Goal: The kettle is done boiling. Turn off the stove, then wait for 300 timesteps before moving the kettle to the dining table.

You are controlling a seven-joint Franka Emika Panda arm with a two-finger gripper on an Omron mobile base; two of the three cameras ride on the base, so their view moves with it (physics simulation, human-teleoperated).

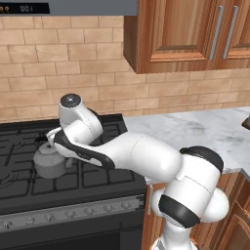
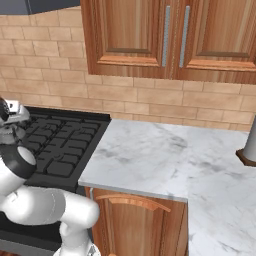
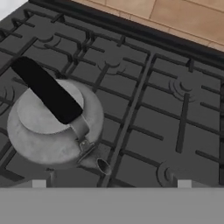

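Kettle (image 3: 54, 124) sits on the stove (image 3: 166, 100) grates, roughly 9 o'clock in the hand view, spout aimed at 5, black handle (image 3: 46, 89) running 10 to 4 across the lid. End effector (image 1: 52, 138) hangs above it w/ jaws spread wide, nothing held. Imo for a clean grab: center over the handle, line the fingers up across it, then drop straight down. Can't tell knob positions from here, so check the burner's off first.

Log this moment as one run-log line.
kettle: on stove grates | gripper: open, above kettle, not touching | dark handle: free
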